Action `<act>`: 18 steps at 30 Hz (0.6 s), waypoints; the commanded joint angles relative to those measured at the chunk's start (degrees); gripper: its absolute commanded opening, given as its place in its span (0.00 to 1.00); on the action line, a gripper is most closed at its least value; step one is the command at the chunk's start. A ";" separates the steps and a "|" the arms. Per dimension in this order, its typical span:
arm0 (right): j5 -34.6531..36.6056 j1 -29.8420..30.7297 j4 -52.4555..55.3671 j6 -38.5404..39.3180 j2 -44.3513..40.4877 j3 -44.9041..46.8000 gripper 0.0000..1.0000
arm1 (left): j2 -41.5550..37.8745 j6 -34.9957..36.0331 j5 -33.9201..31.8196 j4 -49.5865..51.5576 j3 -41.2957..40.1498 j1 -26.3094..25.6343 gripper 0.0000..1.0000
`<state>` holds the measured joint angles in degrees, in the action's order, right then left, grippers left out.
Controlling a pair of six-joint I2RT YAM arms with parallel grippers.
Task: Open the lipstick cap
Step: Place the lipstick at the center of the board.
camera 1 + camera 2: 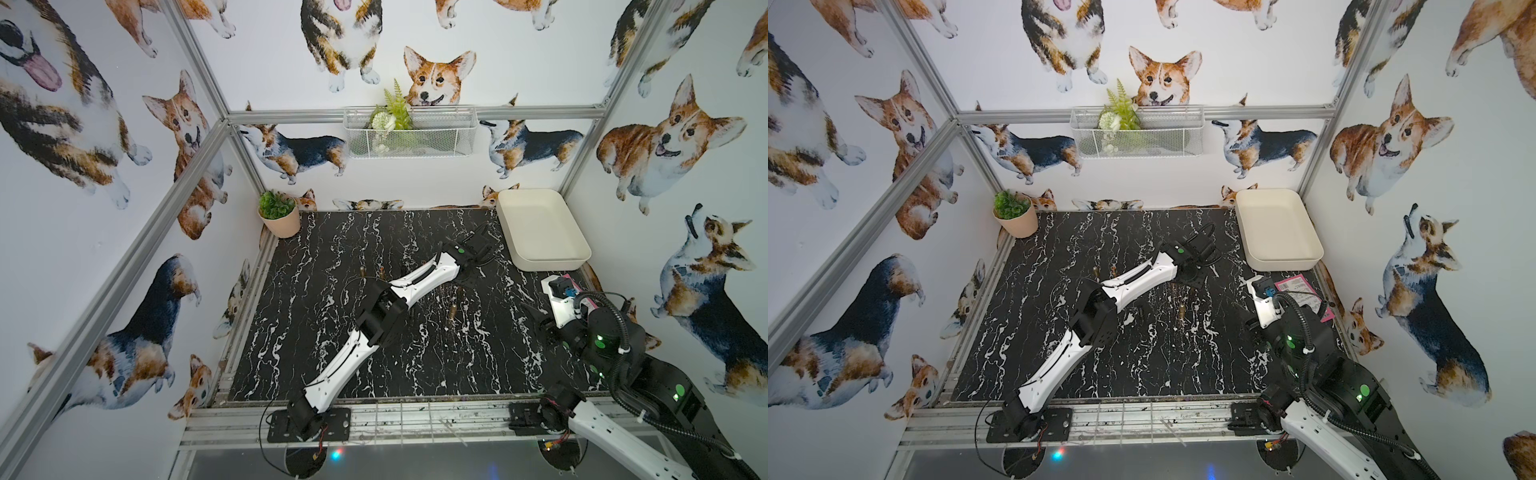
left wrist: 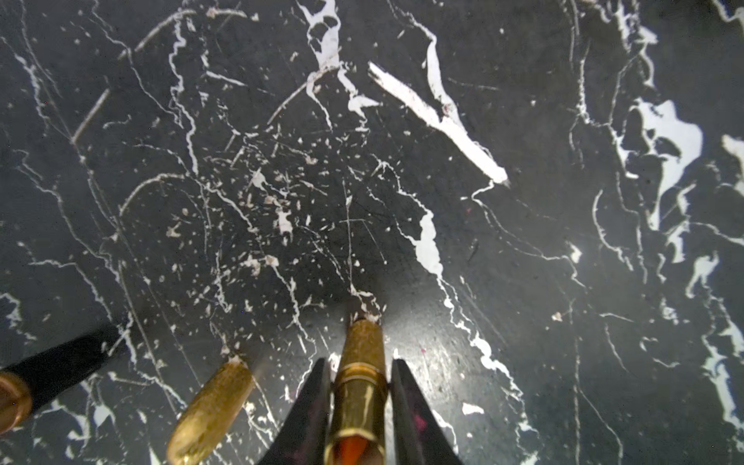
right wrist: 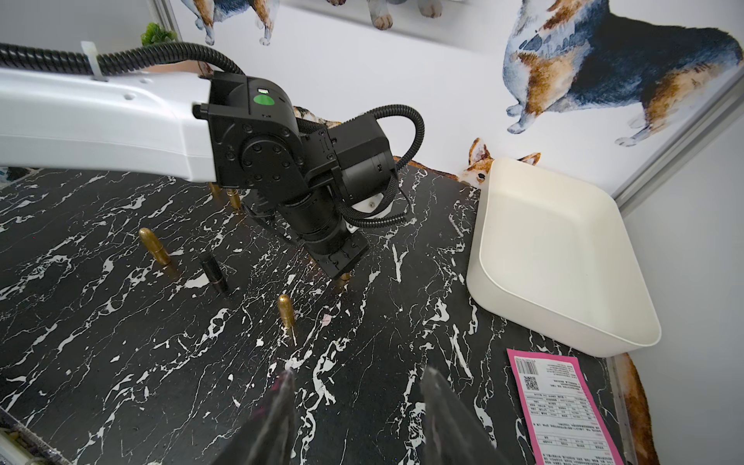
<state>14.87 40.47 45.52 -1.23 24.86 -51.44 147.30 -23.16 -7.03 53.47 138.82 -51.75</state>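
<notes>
A gold lipstick (image 2: 360, 386) stands upright on the black marble table (image 2: 523, 282). Its top is uncovered and shows the orange-red stick. My left gripper (image 2: 359, 360) reaches down around it, one finger on each side of the smooth gold tube with a thin gap at each, so it is open. In the right wrist view the left gripper (image 3: 342, 261) hides most of that lipstick. A gold, textured, bullet-shaped cap (image 2: 211, 410) stands close beside it, also seen in the right wrist view (image 3: 286, 310). My right gripper (image 3: 358, 372) hovers low near the table's right side, open and empty.
A black tube (image 3: 214, 273) and another gold bullet-shaped piece (image 3: 154, 246) stand to the left of the lipstick, and two more gold pieces (image 1: 362, 272) further back. A white bin (image 1: 540, 228) fills the back right corner, with a pink label (image 3: 559, 410) in front. A potted plant (image 1: 277, 214) is at the back left.
</notes>
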 commanded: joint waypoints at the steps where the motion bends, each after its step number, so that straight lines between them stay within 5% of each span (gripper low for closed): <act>1: 0.16 0.03 -1.84 0.80 -0.07 0.12 0.53 | -1.09 -0.83 -1.23 0.84 -0.13 0.11 0.30; 18: 0.53 -0.10 -2.49 0.80 -0.60 1.05 0.54 | -3.41 -0.40 -0.76 1.62 1.84 0.85 0.48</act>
<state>14.87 40.49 45.17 -1.21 24.47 -50.59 144.97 -23.11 -7.92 53.95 138.89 -51.42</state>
